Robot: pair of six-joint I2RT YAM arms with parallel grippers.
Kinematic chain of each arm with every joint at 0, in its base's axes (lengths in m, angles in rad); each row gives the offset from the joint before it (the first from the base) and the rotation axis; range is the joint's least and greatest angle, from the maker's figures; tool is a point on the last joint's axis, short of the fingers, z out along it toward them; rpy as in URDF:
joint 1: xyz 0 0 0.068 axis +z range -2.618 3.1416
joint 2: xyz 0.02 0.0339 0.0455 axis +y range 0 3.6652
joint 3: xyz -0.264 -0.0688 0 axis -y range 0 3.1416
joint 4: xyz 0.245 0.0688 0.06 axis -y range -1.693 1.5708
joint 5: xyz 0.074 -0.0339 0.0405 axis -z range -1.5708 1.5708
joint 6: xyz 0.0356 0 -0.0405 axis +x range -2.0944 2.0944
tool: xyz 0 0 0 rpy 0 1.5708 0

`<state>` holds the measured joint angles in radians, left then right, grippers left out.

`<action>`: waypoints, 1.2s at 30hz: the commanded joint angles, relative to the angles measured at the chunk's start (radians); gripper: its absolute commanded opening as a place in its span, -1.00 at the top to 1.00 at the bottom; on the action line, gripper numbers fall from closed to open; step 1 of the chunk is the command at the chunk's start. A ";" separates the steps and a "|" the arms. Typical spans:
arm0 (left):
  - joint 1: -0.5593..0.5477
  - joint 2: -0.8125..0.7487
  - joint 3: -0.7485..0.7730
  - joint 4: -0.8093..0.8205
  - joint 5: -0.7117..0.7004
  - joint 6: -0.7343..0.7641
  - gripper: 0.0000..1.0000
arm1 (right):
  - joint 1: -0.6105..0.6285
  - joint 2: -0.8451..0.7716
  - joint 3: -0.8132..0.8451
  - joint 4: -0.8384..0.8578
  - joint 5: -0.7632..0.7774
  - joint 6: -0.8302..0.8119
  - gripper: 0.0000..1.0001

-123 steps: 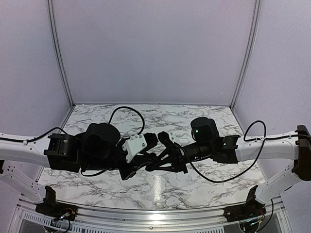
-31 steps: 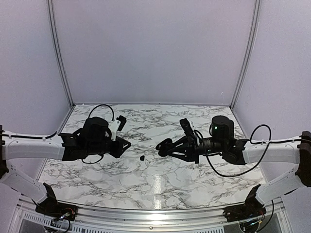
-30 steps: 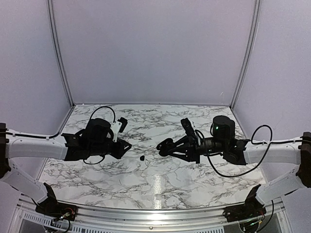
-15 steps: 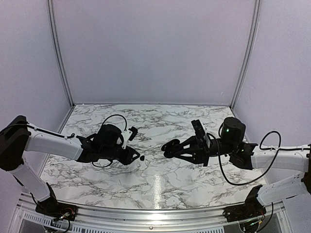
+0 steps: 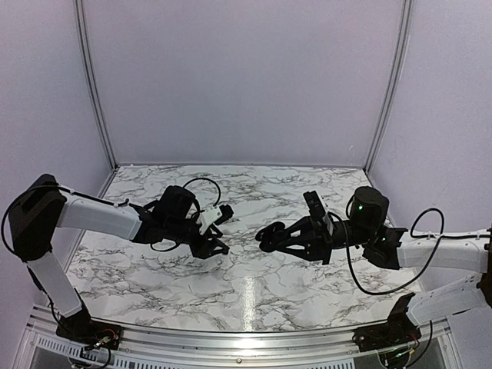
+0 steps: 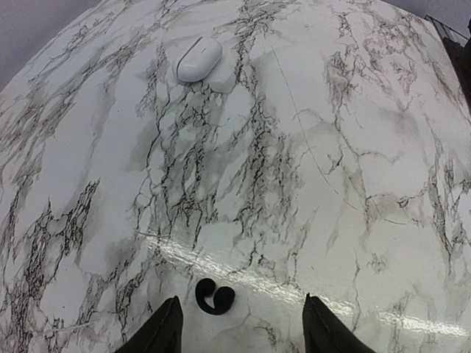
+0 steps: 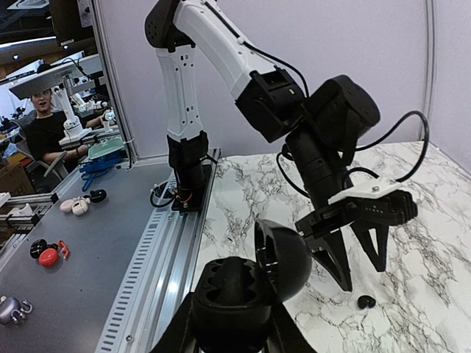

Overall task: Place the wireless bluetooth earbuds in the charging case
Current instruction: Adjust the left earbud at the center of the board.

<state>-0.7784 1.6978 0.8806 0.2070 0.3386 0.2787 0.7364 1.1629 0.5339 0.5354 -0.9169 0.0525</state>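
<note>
One black C-shaped earbud (image 6: 214,296) lies on the marble table (image 6: 309,147), between the tips of my open left gripper (image 6: 239,334) and nearer its left finger. The right wrist view shows the same earbud (image 7: 366,301) just beside the left gripper (image 7: 360,273), whose fingers point down at the table. In the top view the left gripper (image 5: 214,246) covers it. My right gripper (image 7: 234,334) is shut on the black charging case (image 7: 243,290), held above the table with its lid (image 7: 287,261) swung open. The top view shows the case (image 5: 269,234) right of the left gripper. Its inside is too dark to read.
A white oval object (image 6: 197,59) lies farther out on the marble. The left arm's base (image 7: 188,176) stands at the table's near edge beside a slotted metal rail (image 7: 147,272). Beyond it a grey bench (image 7: 66,279) carries small items.
My left arm has reached down over the earbud, and its jaws have opened wider. The right arm has drawn slightly right with the open case still in its grip.
</note>
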 commanded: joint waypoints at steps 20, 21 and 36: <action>0.055 0.285 0.199 -0.238 0.155 0.295 -0.01 | -0.005 -0.006 0.010 0.025 -0.041 0.013 1.00; 0.055 0.285 0.193 -0.239 0.145 0.295 0.01 | -0.004 -0.006 0.009 0.025 -0.042 0.013 1.00; 0.056 0.257 0.144 -0.108 0.052 0.235 0.27 | -0.005 -0.009 0.003 0.038 -0.048 0.024 1.00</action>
<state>-0.7261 1.9617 1.0618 0.0753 0.4179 0.5419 0.7364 1.1629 0.5335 0.5461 -0.9531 0.0608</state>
